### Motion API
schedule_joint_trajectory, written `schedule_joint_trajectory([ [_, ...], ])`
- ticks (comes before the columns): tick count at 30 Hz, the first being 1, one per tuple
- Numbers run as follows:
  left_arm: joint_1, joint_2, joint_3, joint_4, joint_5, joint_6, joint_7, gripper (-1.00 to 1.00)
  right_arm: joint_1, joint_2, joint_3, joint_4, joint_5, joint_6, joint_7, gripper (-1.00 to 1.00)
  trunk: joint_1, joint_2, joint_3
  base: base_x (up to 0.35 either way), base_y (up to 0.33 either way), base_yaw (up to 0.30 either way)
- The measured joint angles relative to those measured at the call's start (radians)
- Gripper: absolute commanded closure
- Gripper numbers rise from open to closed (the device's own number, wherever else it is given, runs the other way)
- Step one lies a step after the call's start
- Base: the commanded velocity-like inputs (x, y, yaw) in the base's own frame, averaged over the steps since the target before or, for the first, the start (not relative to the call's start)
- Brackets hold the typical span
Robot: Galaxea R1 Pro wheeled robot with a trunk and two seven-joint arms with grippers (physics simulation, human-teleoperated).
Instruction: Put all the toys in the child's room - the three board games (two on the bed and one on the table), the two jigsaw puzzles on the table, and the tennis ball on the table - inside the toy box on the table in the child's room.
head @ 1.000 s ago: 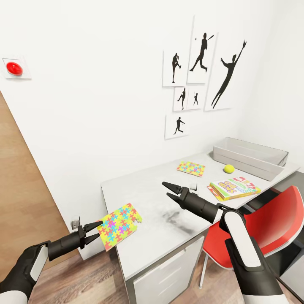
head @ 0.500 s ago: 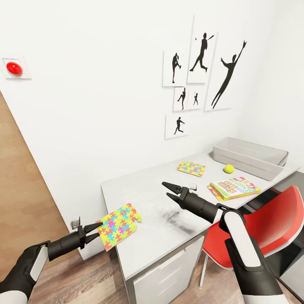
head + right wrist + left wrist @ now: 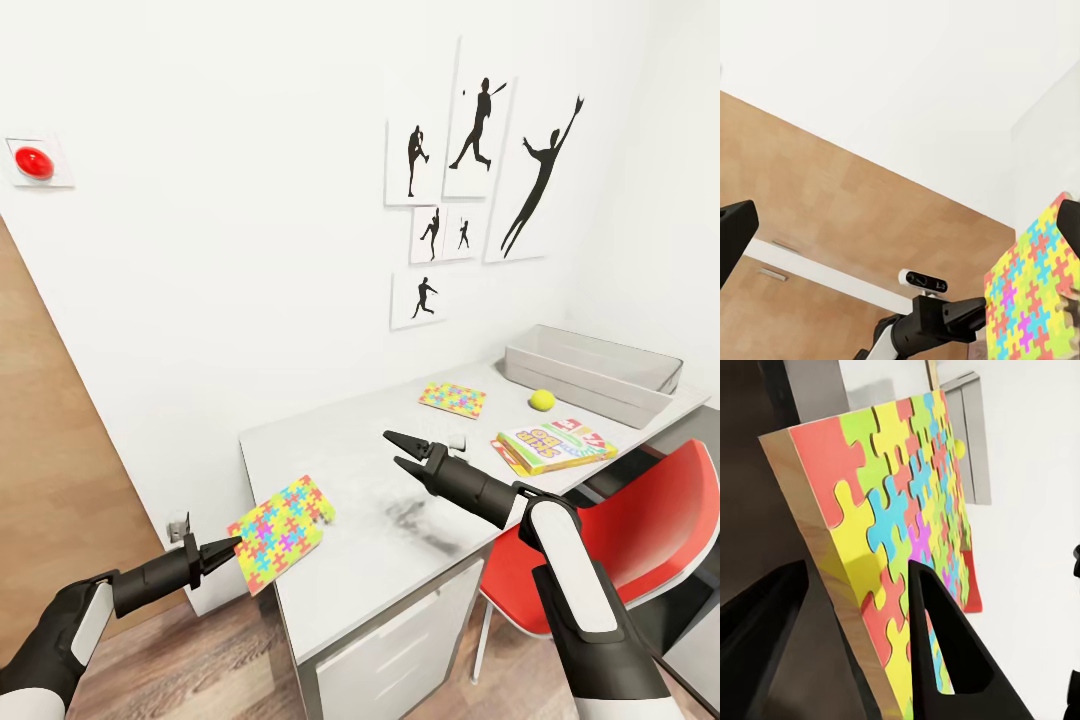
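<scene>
Head view: the left end effector (image 3: 222,552) pinches the near edge of one jigsaw puzzle (image 3: 277,533), which overhangs the near-left edge of the bench (image 3: 400,480) and tilts, its far part over the top. The right end effector (image 3: 400,451) hovers above the bench middle, spread wide and holding nothing. Farther along lie the second jigsaw puzzle (image 3: 453,398), the tennis ball (image 3: 542,400) and the Skip-Bo box (image 3: 552,446), with the toy box (image 3: 592,372) at the far end, well apart from the held piece.

Left wrist view: the fingers (image 3: 945,652) straddle the puzzle's edge partway along, the board standing steeply between them.

Right wrist view: the puzzle and the left arm show beyond the spread fingers.

The risk, as I judge it, is the edge grip: the thin board may pivot or slide out during the long carry and drop to the floor.
</scene>
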Motion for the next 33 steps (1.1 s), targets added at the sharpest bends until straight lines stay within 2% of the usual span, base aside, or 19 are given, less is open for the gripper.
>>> schedule_joint_trajectory([
  [17, 0.000, 0.000, 0.000, 0.000, -0.003, -0.004, -0.003, 1.00, 0.000, 0.000, 0.000, 0.000, 0.000, 0.000, 0.000, -1.00, 0.000, 0.000, 0.000, 0.000, 0.000, 0.000],
  [33, 0.000, 0.000, -0.001, 0.000, -0.009, -0.008, -0.003, 1.00, 0.000, 0.000, 0.001, 0.000, 0.000, -0.001, 0.001, -1.00, -0.061, 0.112, 0.050, 0.000, 0.000, 0.000],
])
